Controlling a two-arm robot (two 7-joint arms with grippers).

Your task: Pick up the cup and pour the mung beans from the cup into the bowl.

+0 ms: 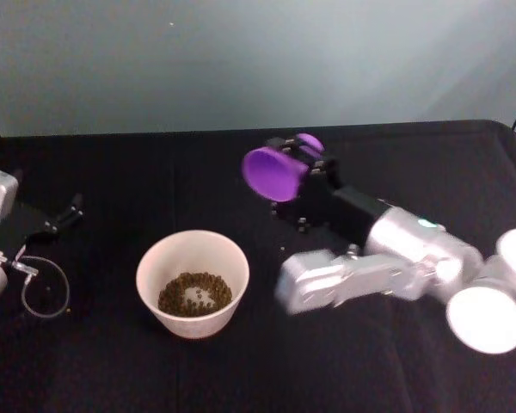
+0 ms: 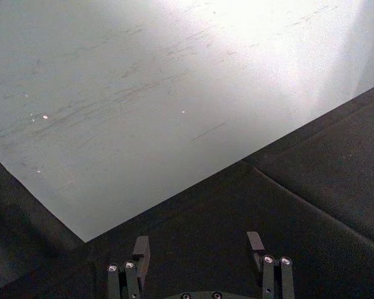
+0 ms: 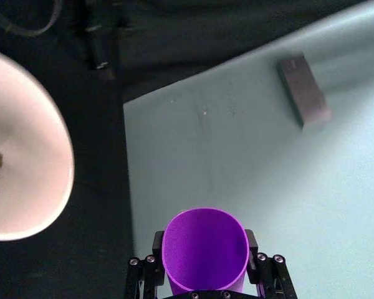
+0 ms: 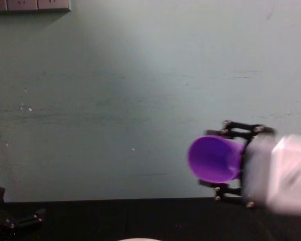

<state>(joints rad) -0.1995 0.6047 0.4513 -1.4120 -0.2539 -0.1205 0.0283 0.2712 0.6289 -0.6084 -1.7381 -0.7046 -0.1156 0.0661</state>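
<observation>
My right gripper (image 1: 308, 165) is shut on the purple cup (image 1: 277, 172), holding it on its side in the air, mouth toward the left, up and to the right of the bowl. The right wrist view looks into the cup (image 3: 204, 250), which looks hollow, with a finger on each side. In the chest view the cup (image 4: 214, 158) hangs above the table. The pale bowl (image 1: 193, 281) stands on the black table with mung beans (image 1: 194, 293) in its bottom; its rim (image 3: 47, 180) also shows in the right wrist view. My left gripper (image 2: 199, 249) is open, parked at the table's left edge.
A black cloth (image 1: 396, 172) covers the table; a pale green wall (image 4: 115, 90) rises behind it. A thin cable loop (image 1: 45, 292) lies by the left arm. A small dark block (image 3: 303, 90) sits on the wall.
</observation>
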